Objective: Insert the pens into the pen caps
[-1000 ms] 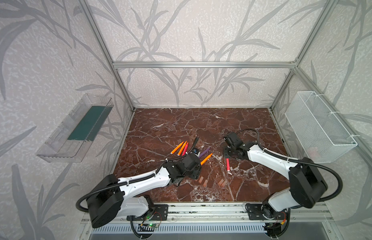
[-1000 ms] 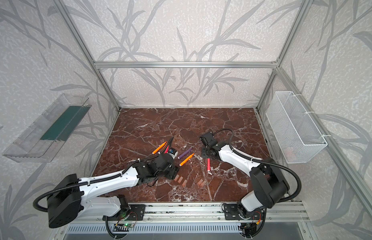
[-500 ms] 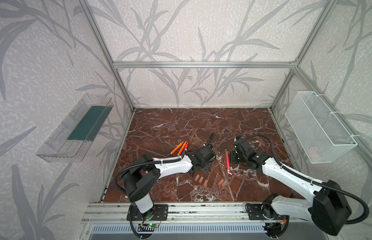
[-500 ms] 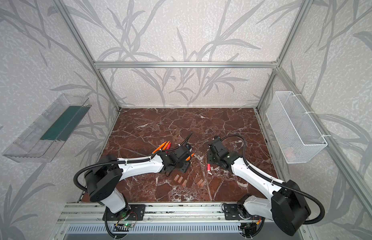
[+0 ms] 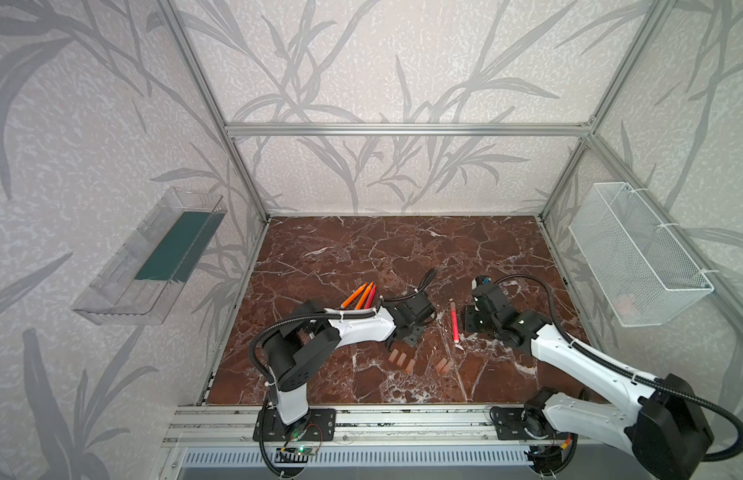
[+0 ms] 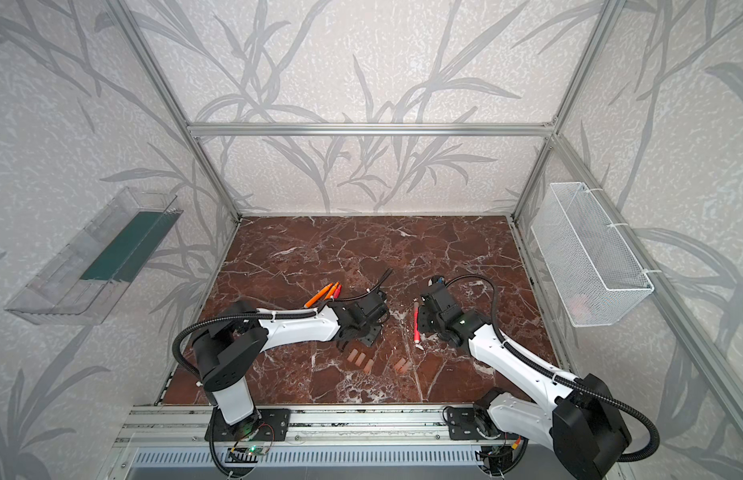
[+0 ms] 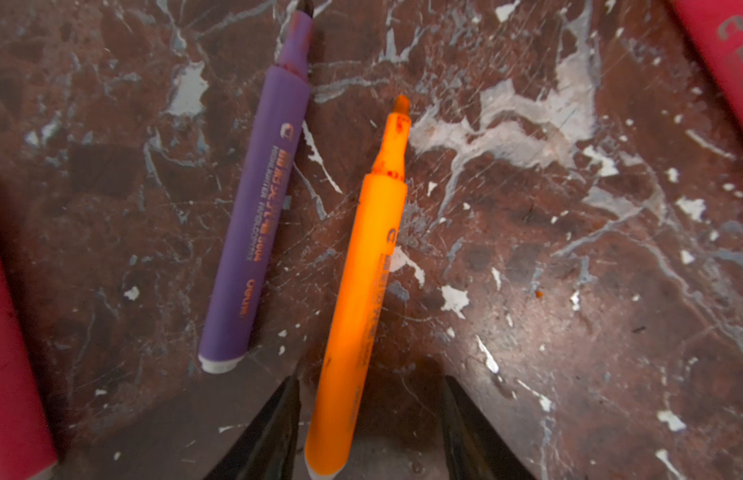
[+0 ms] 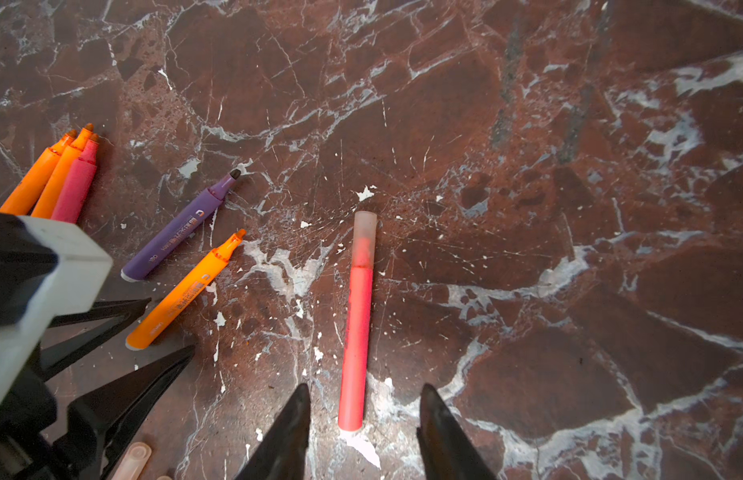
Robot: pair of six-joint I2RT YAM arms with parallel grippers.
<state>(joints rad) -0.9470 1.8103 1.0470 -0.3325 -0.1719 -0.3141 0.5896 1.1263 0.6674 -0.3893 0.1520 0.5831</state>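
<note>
One of six pens is done: the red pen point(image 8: 355, 324) lies on the table point(image 5: 361, 249) with a cap point(image 8: 365, 232) over its tip, its butt between the parted jaws of the right gripper point(image 8: 365, 390), which grips nothing. Five remain uncapped: the left gripper point(image 7: 370, 378), jaws apart and not clamped, straddles the butt of an orange pen point(image 7: 361, 270) beside the purple pen point(image 7: 253, 208), and three more pens point(image 8: 58, 178) lie bunched nearby. Five loose caps point(image 5: 410, 365) lie near the left gripper, none held.
</note>
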